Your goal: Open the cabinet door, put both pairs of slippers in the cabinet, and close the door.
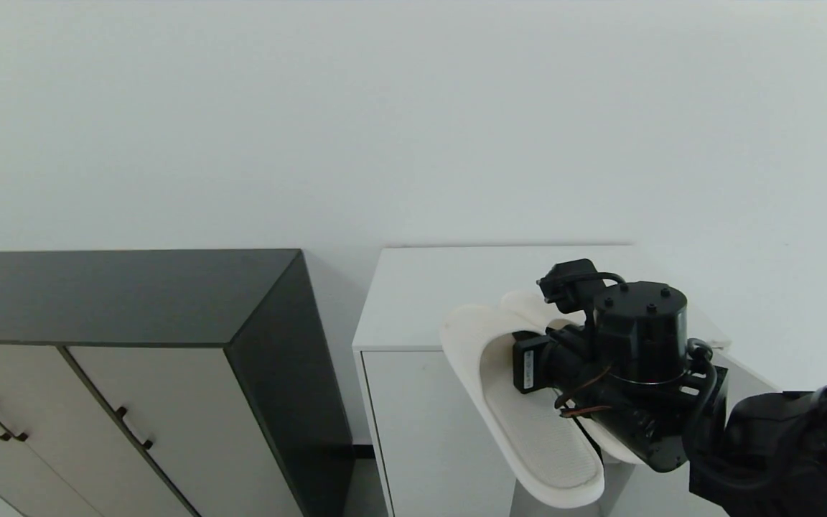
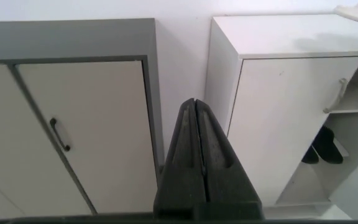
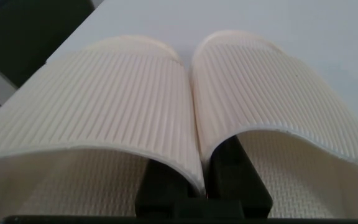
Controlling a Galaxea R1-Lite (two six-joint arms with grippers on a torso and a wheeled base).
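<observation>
A pair of cream slippers (image 1: 528, 424) hangs tilted, partly over the top of the white cabinet (image 1: 442, 287) and partly out past its front edge. My right gripper (image 1: 537, 362) is shut on them. In the right wrist view its fingers (image 3: 235, 177) sit one under each ribbed strap of the cream slippers (image 3: 135, 93), pinching the inner sides together. My left gripper (image 2: 195, 112) is shut and holds nothing, in front of the gap between the two cabinets. The white cabinet (image 2: 291, 124) stands open on its right side, with black slippers (image 2: 325, 146) on a lower shelf.
A dark-topped cabinet (image 1: 126, 294) with pale doors and black handles (image 1: 130, 427) stands to the left of the white one. A plain white wall rises behind both. The white cabinet's left door (image 2: 284, 137), with a pale handle (image 2: 339, 93), is closed.
</observation>
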